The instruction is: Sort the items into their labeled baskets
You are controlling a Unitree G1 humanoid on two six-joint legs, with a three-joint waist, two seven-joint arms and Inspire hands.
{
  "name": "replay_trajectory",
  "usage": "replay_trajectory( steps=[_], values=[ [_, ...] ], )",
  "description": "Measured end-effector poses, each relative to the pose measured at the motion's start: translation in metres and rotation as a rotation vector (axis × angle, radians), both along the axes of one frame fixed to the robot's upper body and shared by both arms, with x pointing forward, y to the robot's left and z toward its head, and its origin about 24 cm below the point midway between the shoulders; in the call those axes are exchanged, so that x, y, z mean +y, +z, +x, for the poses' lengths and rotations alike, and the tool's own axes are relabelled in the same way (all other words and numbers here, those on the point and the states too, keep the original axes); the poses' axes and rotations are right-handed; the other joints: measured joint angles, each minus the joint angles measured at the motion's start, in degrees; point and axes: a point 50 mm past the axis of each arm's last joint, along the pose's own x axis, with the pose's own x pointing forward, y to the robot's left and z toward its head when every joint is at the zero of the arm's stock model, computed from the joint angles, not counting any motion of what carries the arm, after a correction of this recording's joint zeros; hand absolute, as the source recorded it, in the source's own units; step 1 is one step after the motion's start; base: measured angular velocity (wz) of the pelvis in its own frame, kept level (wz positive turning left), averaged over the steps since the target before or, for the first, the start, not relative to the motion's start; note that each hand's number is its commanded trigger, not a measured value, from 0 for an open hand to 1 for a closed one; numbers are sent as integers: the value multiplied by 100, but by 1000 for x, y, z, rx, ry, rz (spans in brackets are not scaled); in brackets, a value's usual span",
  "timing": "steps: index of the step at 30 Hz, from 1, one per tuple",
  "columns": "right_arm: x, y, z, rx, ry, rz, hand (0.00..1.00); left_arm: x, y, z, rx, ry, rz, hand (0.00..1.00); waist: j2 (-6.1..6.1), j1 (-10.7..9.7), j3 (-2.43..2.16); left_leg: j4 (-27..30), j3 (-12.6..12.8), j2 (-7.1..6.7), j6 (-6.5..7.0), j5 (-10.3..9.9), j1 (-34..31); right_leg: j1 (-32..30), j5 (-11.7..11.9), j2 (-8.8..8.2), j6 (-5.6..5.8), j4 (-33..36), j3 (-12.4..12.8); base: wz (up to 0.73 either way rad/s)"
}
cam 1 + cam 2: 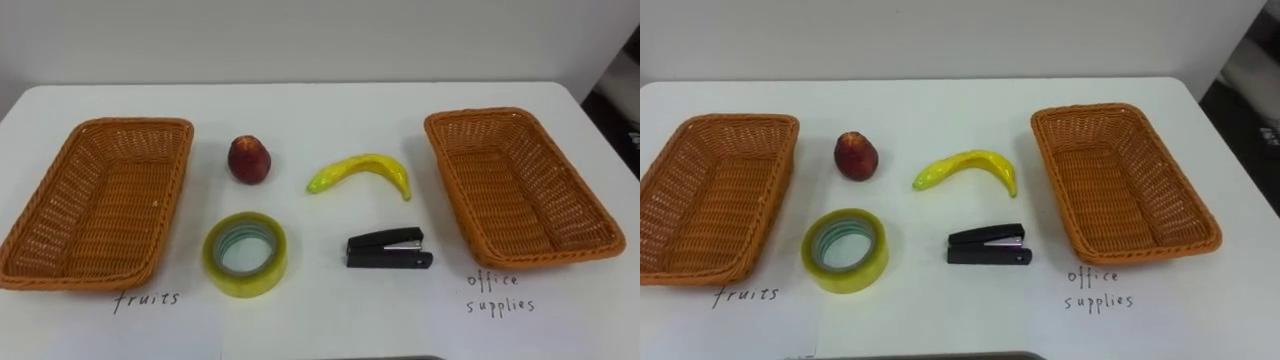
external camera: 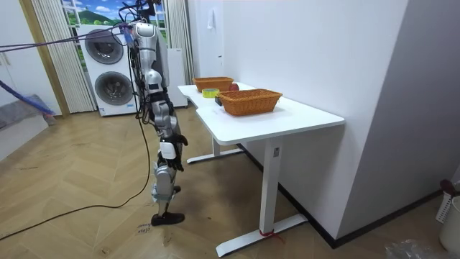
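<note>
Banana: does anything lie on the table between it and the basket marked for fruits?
Yes. The red fruit lies between the banana and the fruits basket, apart from both. The tape roll lies nearer the robot, just off that line.

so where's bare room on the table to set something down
Free: the far strip of table behind the apple and banana, and inside the left basket and right basket, both empty. Crowded: the middle between the baskets, holding the tape and stapler too.
</note>
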Motion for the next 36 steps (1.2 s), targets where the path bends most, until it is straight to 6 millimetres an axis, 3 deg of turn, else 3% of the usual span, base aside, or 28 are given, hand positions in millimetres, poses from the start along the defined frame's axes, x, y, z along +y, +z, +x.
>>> replay_trajectory(
  steps=[4,8,14,20,26,29,36],
  values=[
    [-12,2,-1,13,-247,-52,0,5,1,-1,-8,36,17,0,-41,-189,-3,0,47,-1,1,0,7,-41,-8,-8,6,62,13,-6],
    [-29,6,5,36,-385,-123,0,11,3,-1,-20,49,35,0,-87,-339,-4,5,52,-2,2,1,17,-48,-15,-9,6,92,21,0],
    [-82,33,52,-38,-447,-396,0,24,8,1,-38,52,79,0,-116,-434,-8,13,83,1,5,3,7,-158,-32,-11,-1,181,83,-4],
    [-109,62,85,-46,-399,-628,0,27,9,-3,-24,16,100,0,-156,-381,-13,6,208,2,6,4,-20,-291,-59,-12,3,282,220,-11],
    [-127,104,117,-128,-372,-868,0,27,11,6,-57,-18,109,0,-170,-357,-21,6,209,3,6,4,-94,-363,-55,-9,1,284,208,0],
    [-134,137,134,-178,-347,-1073,0,28,12,12,-86,-29,126,0,-169,-318,-11,-1,220,2,6,4,-97,-354,-55,-5,1,278,210,0],
    [-127,207,166,-388,-267,-1422,0,24,10,12,-81,-62,119,0,-187,-237,23,-16,284,2,5,4,-139,-433,-55,-5,2,290,256,-4]
  ],
)
